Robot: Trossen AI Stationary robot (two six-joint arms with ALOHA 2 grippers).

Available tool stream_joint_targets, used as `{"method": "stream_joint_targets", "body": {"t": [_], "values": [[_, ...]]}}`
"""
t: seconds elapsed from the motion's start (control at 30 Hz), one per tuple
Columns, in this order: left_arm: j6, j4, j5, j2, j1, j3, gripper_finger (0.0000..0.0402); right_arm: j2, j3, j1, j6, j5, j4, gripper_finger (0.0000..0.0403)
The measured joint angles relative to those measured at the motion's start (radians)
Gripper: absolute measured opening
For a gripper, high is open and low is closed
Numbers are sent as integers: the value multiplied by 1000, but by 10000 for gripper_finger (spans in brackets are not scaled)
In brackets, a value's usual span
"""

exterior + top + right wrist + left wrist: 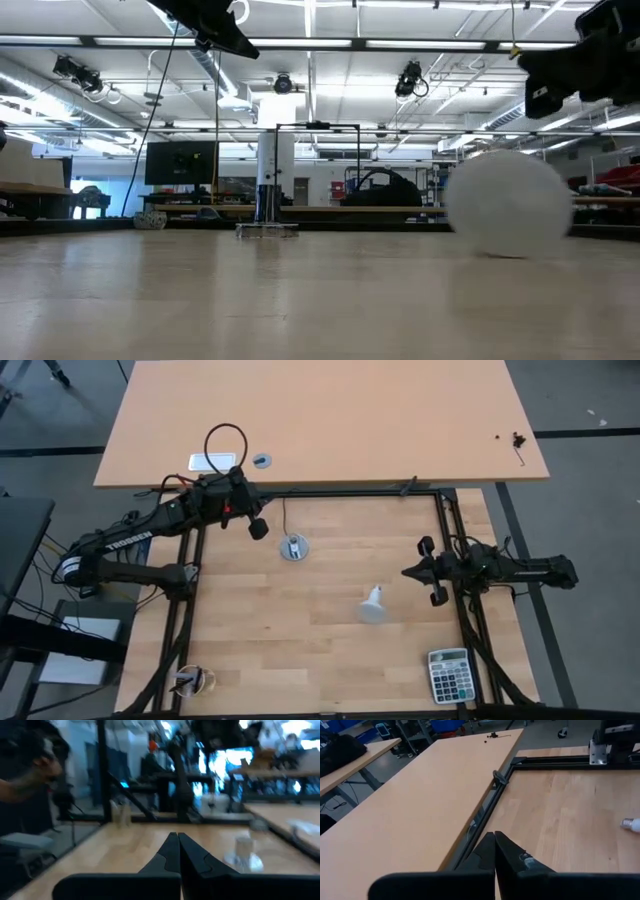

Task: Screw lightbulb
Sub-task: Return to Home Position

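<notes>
The white cone-shaped lightbulb [373,605] lies on its side on the wooden table, right of centre, touched by no gripper. It shows as a blurred white round in the low view [508,205] and small in the left wrist view [631,824]. The flat round grey socket [293,548] stands on the table with its black cord running toward the far edge; it also shows in the right wrist view [242,855]. My left gripper [260,529] hovers shut above the table's far left, beside the socket. My right gripper [408,572] is shut and empty, right of the bulb.
A calculator [449,675] lies at the near right corner and a small cup-like thing [190,680] at the near left. A black frame rail [350,491] borders the far edge, with a second table [400,420] behind it.
</notes>
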Motion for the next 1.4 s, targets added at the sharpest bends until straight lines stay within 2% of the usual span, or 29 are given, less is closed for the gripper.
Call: {"method": "stream_joint_targets", "body": {"t": [0.13,0.27,0.6,0.8,0.97,1.07,1.4], "values": [[0,0,0,0,0,0,0,-4,0,-49,12,4,-26,0],[0,0,0,0,0,0,0,-10,0,-87,14,72,-86,0],[-2,9,0,0,0,0,0,11,0,-116,18,125,-96,0],[-3,39,16,-2,0,0,0,64,0,-137,18,128,-96,12],[-4,45,16,-27,-1,-1,0,94,0,-144,24,128,-96,7],[-4,101,26,-63,-2,-35,0,100,0,-144,27,128,-98,3],[-37,272,64,-243,-4,-259,0,100,0,-144,24,128,-95,7]]}}
